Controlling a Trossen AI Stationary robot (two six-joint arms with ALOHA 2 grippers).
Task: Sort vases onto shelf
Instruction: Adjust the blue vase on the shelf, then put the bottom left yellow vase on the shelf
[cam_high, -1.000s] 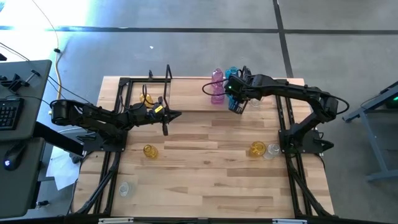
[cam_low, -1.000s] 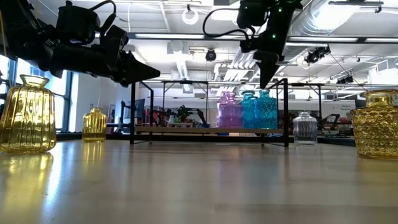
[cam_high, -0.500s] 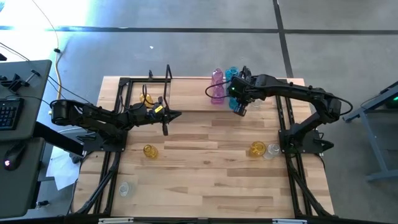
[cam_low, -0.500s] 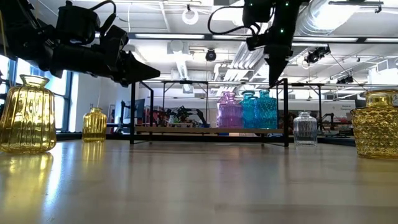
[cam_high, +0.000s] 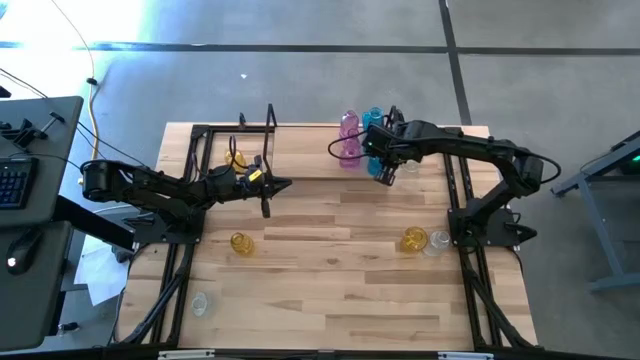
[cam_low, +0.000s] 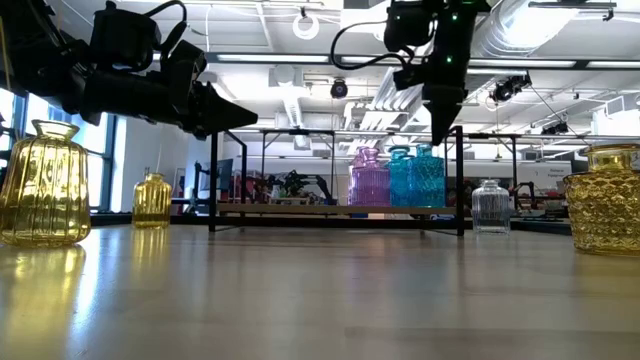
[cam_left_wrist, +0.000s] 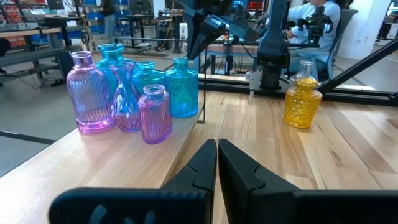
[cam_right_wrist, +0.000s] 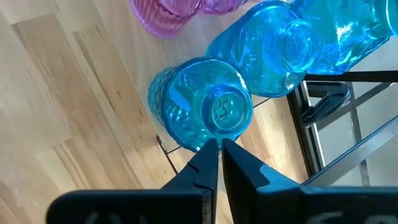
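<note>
The right tool (cam_high: 385, 176) is hanging above the right end of the shelf (cam_high: 300, 155), pointing straight down with its two dark fingers (cam_right_wrist: 208, 163) pressed together and gripping nothing. In the right wrist view its tips are sitting at the near edge of a cyan-blue vase (cam_right_wrist: 200, 104), which is standing upright at the front corner of the shelf beside a thin black rod. Just beside that vase, more cyan-blue vases (cam_right_wrist: 273, 48) are standing, and pink vases (cam_right_wrist: 171, 12) are showing at the edge of the same view.

In the low view the right tool (cam_low: 440, 128) is hovering with its tips right beside the top of the cluster, where a pink vase (cam_low: 368, 178) and two cyan-blue vases (cam_low: 418, 176) are standing close together on the shelf board (cam_low: 330, 209). A clear vase (cam_low: 490, 207) is standing on the tabletop (cam_low: 320, 300) just to the right of the shelf's post.

The left tool (cam_high: 282, 184) is waiting over the middle of the tabletop, near the shelf's front edge, level with its fingers (cam_left_wrist: 199, 171) closed and empty.

Off the shelf, an amber-yellow vase (cam_high: 241, 242) is standing on the left part of the tabletop, another amber-yellow vase (cam_high: 414, 240) is standing on the right with a clear vase (cam_high: 437, 241) touching or just beside it, and a further clear vase (cam_high: 200, 302) is standing near the front left corner. One more amber-yellow vase (cam_high: 236, 158) is standing on the tabletop, left of the shelf.
</note>
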